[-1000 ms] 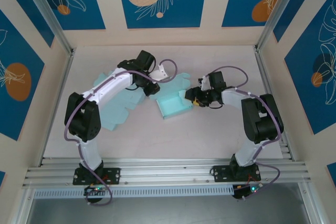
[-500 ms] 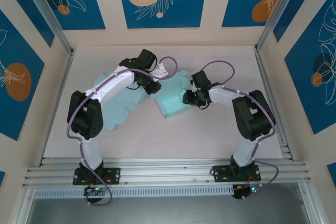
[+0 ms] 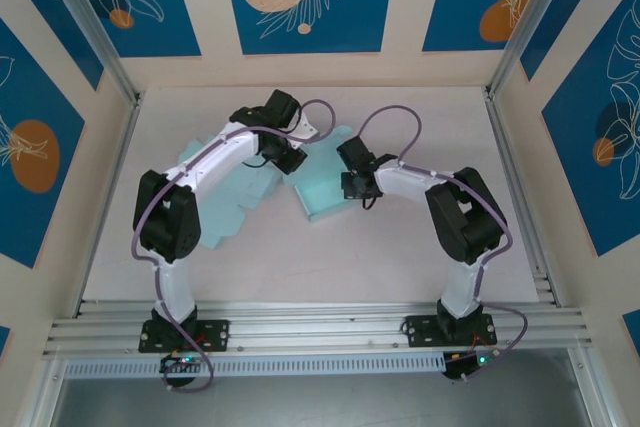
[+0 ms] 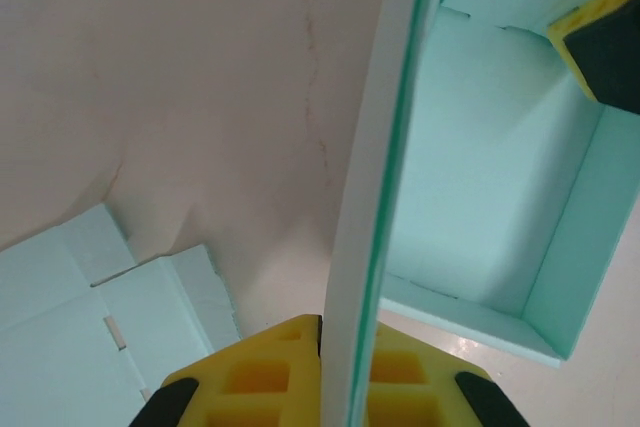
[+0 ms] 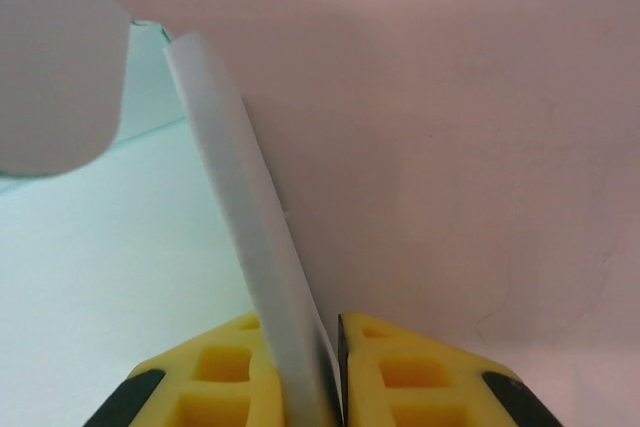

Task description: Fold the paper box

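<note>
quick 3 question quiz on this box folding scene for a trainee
1. True or false: the left tool pinches a wall of the paper box.
2. What does the right tool grip? A) a cable B) the paper box C) nothing
3. Fill in: seen from above, the flat sheet lies to the ____ of the paper box.
Key: 1 true; 2 B; 3 left

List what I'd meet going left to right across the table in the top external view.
left arm's elbow → flat teal sheet → paper box → right arm's elbow
</note>
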Motion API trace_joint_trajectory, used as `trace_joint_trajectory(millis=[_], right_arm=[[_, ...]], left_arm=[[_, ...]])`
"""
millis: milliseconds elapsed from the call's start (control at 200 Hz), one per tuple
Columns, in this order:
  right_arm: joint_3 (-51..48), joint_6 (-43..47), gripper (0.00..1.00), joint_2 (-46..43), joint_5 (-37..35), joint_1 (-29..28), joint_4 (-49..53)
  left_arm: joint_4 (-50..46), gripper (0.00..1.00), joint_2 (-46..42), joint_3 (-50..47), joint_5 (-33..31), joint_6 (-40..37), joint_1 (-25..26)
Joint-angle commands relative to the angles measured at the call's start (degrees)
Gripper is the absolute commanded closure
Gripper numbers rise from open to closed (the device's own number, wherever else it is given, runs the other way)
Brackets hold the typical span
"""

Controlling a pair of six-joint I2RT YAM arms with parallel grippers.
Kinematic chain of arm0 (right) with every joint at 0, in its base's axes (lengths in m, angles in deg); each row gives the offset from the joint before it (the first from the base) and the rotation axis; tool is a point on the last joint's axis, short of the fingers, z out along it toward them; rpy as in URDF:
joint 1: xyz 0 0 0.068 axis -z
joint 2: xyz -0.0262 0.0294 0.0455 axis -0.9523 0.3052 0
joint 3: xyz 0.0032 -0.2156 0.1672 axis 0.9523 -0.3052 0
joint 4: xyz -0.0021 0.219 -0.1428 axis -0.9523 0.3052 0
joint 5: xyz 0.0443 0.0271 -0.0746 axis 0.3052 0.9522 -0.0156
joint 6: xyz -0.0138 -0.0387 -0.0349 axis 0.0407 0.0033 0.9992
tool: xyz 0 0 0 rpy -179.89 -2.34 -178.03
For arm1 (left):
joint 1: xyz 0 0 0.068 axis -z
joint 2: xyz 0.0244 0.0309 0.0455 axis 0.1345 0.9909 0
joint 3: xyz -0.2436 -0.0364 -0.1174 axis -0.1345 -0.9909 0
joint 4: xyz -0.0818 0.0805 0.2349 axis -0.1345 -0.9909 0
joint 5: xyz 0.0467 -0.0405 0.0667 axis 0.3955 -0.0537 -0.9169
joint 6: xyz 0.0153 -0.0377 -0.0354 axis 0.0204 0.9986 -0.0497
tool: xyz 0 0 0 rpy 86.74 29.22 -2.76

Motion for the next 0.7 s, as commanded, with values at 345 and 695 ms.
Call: trace_joint_trajectory(millis=[345, 695], right_arm=[[9.4, -11.6, 1.00, 15.4, -21.0, -2.5, 33.5], [4.2, -13.9, 1.00, 9.5, -14.3, -6.4, 32.0]], left_arm=[[11.3, 1.00, -5.5, -5.0, -2.4, 6.0, -3.3], [14.8, 1.00, -7.7, -10.7, 3.3, 6.7, -3.3]])
